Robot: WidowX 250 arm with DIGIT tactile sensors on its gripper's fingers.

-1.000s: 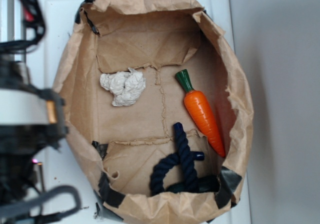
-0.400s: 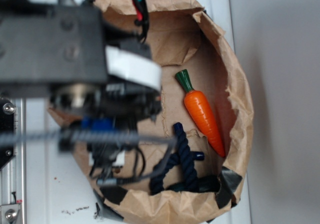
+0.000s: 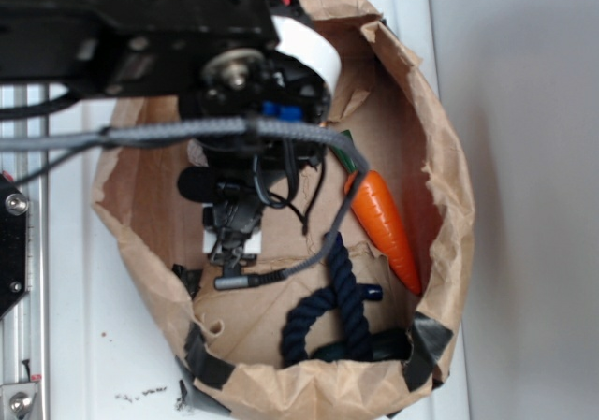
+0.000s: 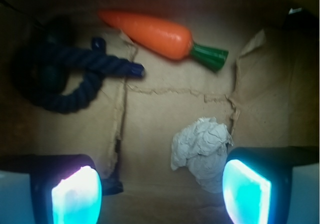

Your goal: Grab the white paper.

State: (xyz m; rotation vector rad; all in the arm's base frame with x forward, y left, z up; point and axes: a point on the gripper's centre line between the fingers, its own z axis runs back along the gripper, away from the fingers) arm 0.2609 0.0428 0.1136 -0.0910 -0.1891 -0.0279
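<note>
Off-white and crumpled, the white paper [image 4: 202, 151] lies on the brown floor of the paper bag [image 4: 160, 109], seen only in the wrist view; in the exterior view the arm [image 3: 140, 27] and its cabling cover the spot where it would sit. The gripper [image 4: 162, 191] hangs above the bag floor with its jaws spread wide and nothing between them. The two glowing pads [image 4: 75, 194] frame the lower edge of the wrist view, one at each side.

The relation that governs the coming move is lateral offset. The wad does not sit midway in the gap: it lies toward the right of the picture, its lower lobe just beside, possibly overlapping, the inner edge of the pad on that side, while a broad stretch of bare bag floor separates it from the other pad. Its lumpy mass runs roughly from upper left to lower right, with no strongly marked long axis. A closing stroke from this pose would probably catch only one side of the wad, so a small sideways shift toward that pad, followed by a descent, appears to be called for.

Well apart from the wad, near the far wall, lie the orange toy carrot [image 4: 150, 34] and the dark blue rope [image 4: 65, 74]; neither obstructs the approach.
</note>
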